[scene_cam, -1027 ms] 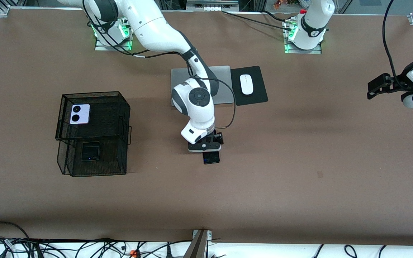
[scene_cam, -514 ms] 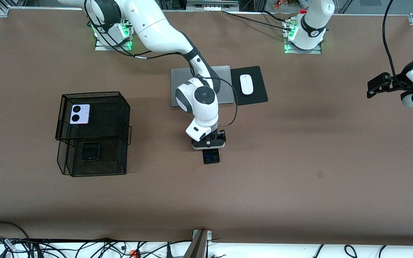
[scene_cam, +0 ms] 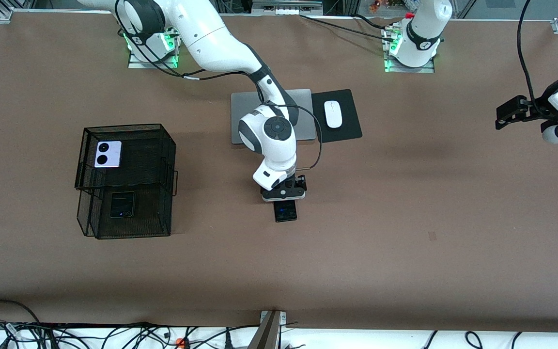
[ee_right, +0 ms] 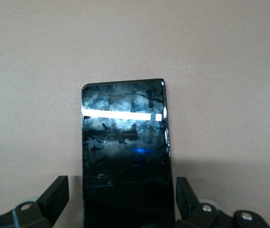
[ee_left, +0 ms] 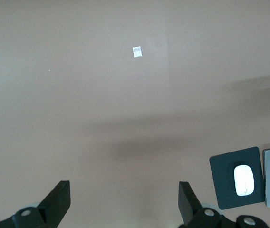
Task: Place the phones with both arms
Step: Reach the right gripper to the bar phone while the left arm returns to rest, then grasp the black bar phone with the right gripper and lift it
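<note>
A: Tally so far? Two phones look stowed in the black mesh rack (scene_cam: 162,145) toward the right arm's end of the table (scene_cam: 405,252). The lilac-white folded phone (scene_cam: 108,154) lies on the upper tier; the squarish black folded phone (scene_cam: 122,204) sits on the lower tier, nearer the front camera.

B: Agreed. One left, by my reckoning: the long black phone (scene_cam: 285,212), flat on the table mid-way along, screen up, nearer the front camera than the silver laptop (scene_cam: 303,104) and the white mouse (scene_cam: 333,114) on its black pad (scene_cam: 347,126).

A: Right gripper (scene_cam: 283,193)?

B: Low over the end of that phone nearest the laptop. In the right wrist view the phone (ee_right: 124,152) lies between the jaws, which stand wide with a gap on each side. Nothing gripped yet.

A: Left gripper (scene_cam: 506,116)?

B: Waiting in the air over bare table at the left arm's end, jaws spread and empty; the left wrist view shows only table, with the mouse (ee_left: 244,180) in one corner.

A: So roughly two thirds done.

B: My judgement too. Remaining: close on the slim phone, lift, carry it to the rack.
</note>
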`<state>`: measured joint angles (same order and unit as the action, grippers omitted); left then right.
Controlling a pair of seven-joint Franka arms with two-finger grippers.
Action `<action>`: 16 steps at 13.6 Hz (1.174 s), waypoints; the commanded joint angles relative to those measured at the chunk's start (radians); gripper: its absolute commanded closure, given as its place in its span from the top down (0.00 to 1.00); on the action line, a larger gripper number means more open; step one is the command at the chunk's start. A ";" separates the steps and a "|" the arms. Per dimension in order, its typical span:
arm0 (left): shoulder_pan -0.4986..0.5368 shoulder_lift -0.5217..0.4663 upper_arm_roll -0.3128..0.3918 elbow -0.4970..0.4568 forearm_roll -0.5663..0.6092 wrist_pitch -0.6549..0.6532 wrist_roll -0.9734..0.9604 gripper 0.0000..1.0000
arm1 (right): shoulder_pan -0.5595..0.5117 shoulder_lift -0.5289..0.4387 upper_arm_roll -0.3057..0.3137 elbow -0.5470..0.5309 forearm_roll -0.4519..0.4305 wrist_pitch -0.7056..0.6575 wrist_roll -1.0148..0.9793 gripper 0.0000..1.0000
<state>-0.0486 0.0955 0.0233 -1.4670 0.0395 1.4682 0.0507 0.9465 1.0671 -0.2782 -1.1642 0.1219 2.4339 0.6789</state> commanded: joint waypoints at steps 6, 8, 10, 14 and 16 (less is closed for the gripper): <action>0.010 -0.017 -0.003 0.004 -0.003 -0.025 0.008 1.00 | -0.012 0.004 0.016 -0.006 -0.025 0.031 0.019 1.00; 0.012 -0.028 0.001 0.004 -0.003 -0.026 0.008 1.00 | -0.012 0.004 0.016 -0.018 -0.025 0.037 0.019 1.00; 0.012 -0.028 0.004 0.004 -0.003 -0.026 0.006 1.00 | -0.012 0.004 0.016 -0.029 -0.027 0.057 0.021 1.00; 0.013 -0.028 0.003 0.005 -0.003 -0.026 0.008 1.00 | -0.011 0.005 0.014 -0.034 -0.027 0.068 0.021 0.84; 0.015 -0.028 0.003 0.005 -0.003 -0.026 0.008 1.00 | -0.012 0.004 0.016 -0.035 -0.024 0.067 0.021 0.19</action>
<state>-0.0396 0.0770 0.0277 -1.4660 0.0395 1.4559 0.0507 0.9428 1.0682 -0.2780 -1.1894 0.1193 2.4791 0.6797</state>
